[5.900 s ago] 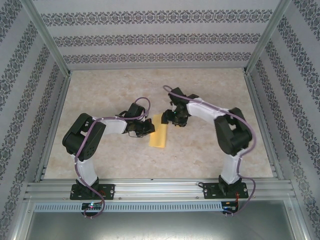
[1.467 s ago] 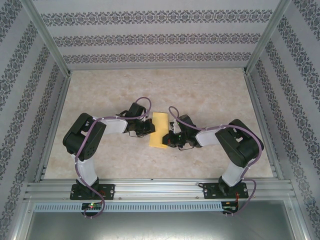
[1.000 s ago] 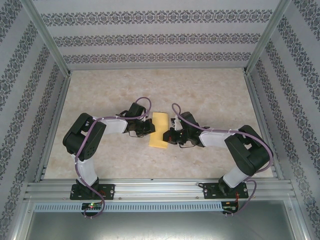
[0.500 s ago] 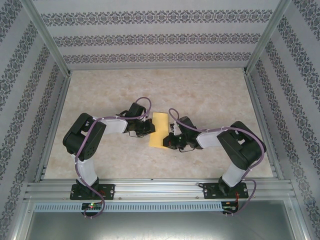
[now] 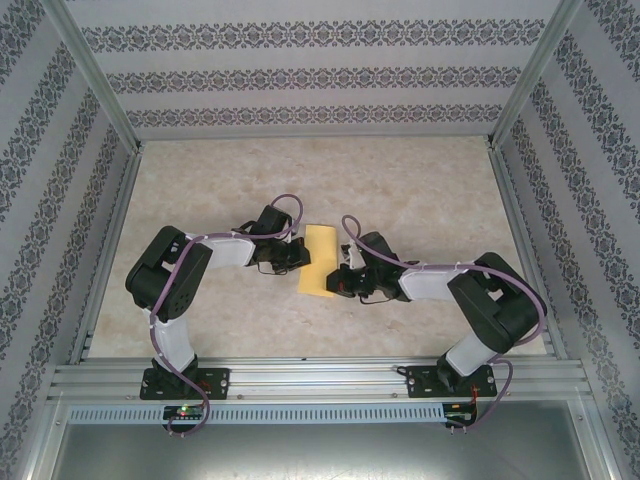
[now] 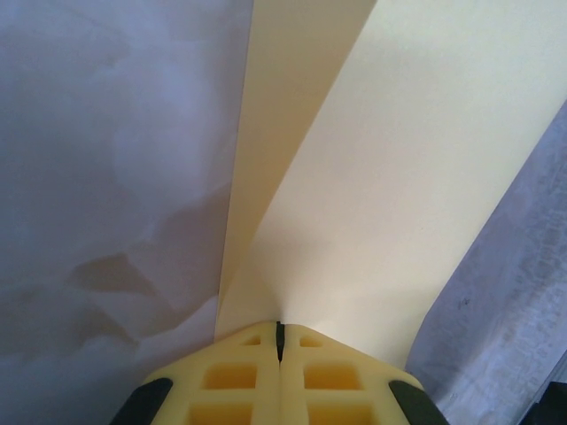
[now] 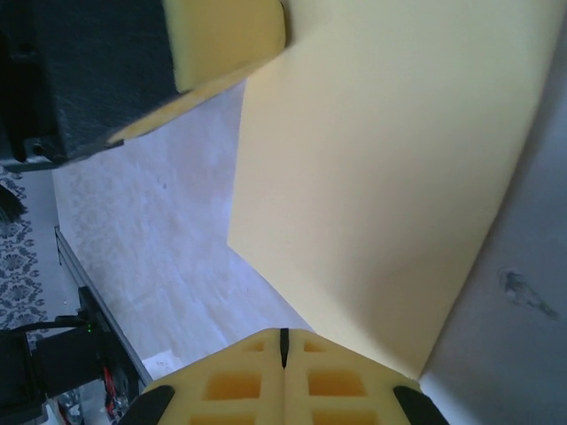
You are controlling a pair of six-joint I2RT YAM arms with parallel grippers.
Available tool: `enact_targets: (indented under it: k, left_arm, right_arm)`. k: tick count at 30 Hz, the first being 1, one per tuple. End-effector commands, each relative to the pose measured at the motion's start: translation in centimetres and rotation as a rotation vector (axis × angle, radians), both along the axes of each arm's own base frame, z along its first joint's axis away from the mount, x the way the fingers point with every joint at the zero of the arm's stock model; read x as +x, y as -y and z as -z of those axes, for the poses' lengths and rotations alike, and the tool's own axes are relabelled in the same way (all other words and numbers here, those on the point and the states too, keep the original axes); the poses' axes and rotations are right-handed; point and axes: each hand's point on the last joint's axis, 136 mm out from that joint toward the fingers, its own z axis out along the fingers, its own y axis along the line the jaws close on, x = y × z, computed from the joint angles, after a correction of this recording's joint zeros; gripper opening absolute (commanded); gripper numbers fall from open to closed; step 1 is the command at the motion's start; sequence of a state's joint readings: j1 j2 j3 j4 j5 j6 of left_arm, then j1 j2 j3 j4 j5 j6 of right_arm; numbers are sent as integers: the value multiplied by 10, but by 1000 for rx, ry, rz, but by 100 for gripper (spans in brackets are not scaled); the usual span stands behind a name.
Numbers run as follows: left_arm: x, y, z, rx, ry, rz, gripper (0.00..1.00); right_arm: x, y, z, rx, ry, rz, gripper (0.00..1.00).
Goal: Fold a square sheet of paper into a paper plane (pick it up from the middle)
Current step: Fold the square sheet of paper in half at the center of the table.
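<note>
The square sheet of paper [image 5: 318,262] lies folded into a long yellow rectangle in the middle of the table. My left gripper [image 5: 298,256] is shut, its tips resting on the paper's left edge. In the left wrist view the paper [image 6: 399,177] spreads out from the left gripper [image 6: 279,326] in two layers, the upper flap raised. My right gripper [image 5: 341,283] is shut too, tips down at the near right edge. From the right wrist, the paper [image 7: 381,177] lies just ahead of the right gripper [image 7: 283,335], and the left gripper's fingers [image 7: 221,35] press the far side.
The beige marbled tabletop [image 5: 420,190] is fenced by aluminium rails [image 5: 310,380] along the front and sides, with patterned walls behind. Both arms bend inward, their elbows [image 5: 165,275] out towards the sides.
My right gripper slid a little along the paper's right edge towards the near end and its elbow swung outward. The left gripper and the paper stayed put.
</note>
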State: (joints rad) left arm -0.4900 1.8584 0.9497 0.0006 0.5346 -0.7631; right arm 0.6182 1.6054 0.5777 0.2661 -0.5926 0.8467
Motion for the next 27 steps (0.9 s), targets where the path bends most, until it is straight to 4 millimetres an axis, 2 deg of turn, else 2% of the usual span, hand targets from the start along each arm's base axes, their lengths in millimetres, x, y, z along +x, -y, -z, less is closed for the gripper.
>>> enact_targets:
  k: [1,5,7,9,13,16,22,27]
  left_arm:
    - [-22,-12,32,101,-97,18,0]
    - [-22,-12,33,104,-97,21,0]
    - [-22,-12,32,102,-97,20,0]
    - [-23,-13,33,105,-98,22,0]
    - [-24,-13,34,108,-99,25,0]
    - [-24,-13,33,107,-101,24,0]
    - [-24,-13,33,111,-103,31,0]
    - [-23,-12,34,112,-104,35,0]
  right_arm:
    - [-12,3,23,-36,-56,-16,4]
    - [-20,10,41,-85,-94,-21,4]
    - [-20,11,40,-83,-100,-18,4]
    - [-14,7,25,-48,-70,-16,4]
    - [15,3,-18,-13,39,18,4]
    - [42,2,-32,-4,89,46,4]
    - [75,0,-26,33,53,86,3]
    - [79,10,-1,0,12,102,3]
